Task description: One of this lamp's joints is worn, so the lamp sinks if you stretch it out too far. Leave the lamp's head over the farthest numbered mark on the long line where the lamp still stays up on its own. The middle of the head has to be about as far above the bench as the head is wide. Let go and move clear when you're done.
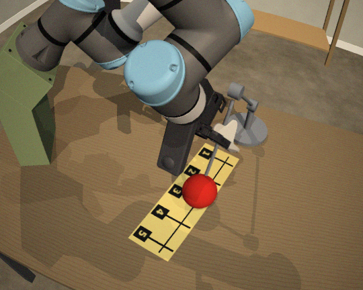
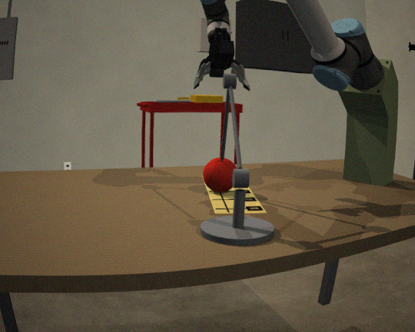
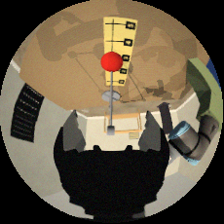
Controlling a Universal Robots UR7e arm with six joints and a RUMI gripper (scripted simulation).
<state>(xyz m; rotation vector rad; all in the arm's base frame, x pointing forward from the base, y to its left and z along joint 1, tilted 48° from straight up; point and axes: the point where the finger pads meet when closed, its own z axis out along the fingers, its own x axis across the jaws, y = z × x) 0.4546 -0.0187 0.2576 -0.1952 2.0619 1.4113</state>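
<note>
The lamp's red ball head hangs over the yellow strip, near mark 3. It hides that part of the long line; its exact mark and height cannot be told. The grey base stands beyond the mark 1 end. The upper joint is raised high; the lower joint tops the post. My gripper is open and empty, well above the head. Nothing holds the lamp. One finger is hidden in the top view.
The green arm pedestal stands on the wooden bench, well to the side of the strip. The bench's edge passes close behind the lamp base. A red table stands beyond the bench.
</note>
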